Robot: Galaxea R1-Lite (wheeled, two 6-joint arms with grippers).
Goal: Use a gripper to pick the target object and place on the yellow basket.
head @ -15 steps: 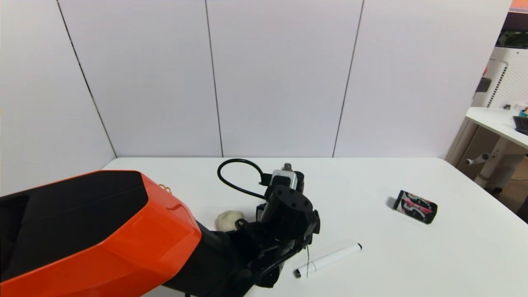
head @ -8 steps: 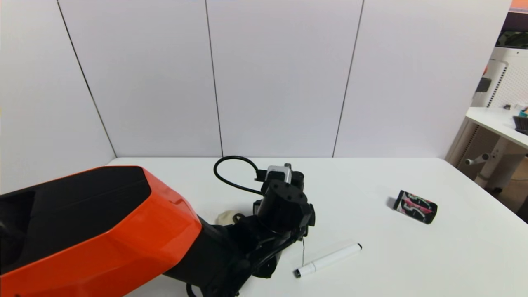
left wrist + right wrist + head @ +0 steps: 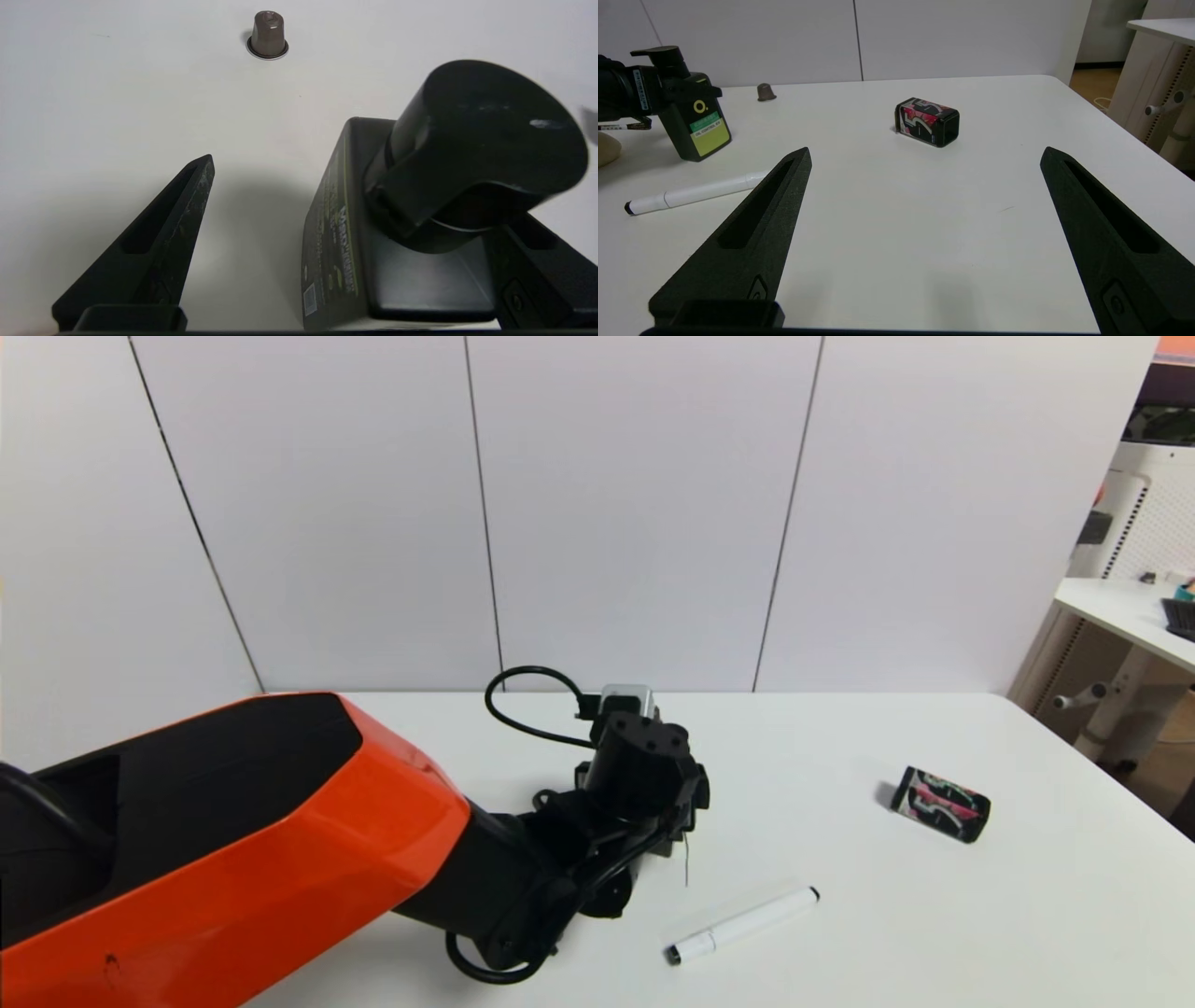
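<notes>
Black, boxy plastic bottle (image 3: 345,233) with a broad, smooth pump head (image 3: 481,149), set between the long, pointed matte jaws of the left hand (image 3: 355,186). Left hand released, jaws spread wide. Clear gap of bare worktop (image 3: 117,116) between one finger (image 3: 154,252) and the bottle's printed side. Other finger (image 3: 537,261) close against the opposite side, mostly covered by the pump head; touching or not, impossible to tell. Seen from the right wrist, bottle upright, its green and yellow label (image 3: 703,128) facing that camera. Base on the worktop or just off it, hard to make out.

Beyond the left fingertips, well apart: small brown cone-shaped capsule (image 3: 267,30) with a thin metal rim, standing on its wide end. Toward the robot's right of the left hand, and nearer the robot: white marker (image 3: 742,924) with a black cap, lying flat. Farther right still: glossy black can (image 3: 938,803) with pink-red print, on its side. Rounded beige lump (image 3: 605,147) by the left wrist, cut off at the picture's edge. White panelled wall (image 3: 635,504) behind the worktop.

From the head camera, bottle and left fingers both hidden behind the black wrist, its looped cable and the orange arm shell.

Right hand (image 3: 924,151) parked near the worktop's edge, well apart from the left hand, jaws wide, nothing between them.
</notes>
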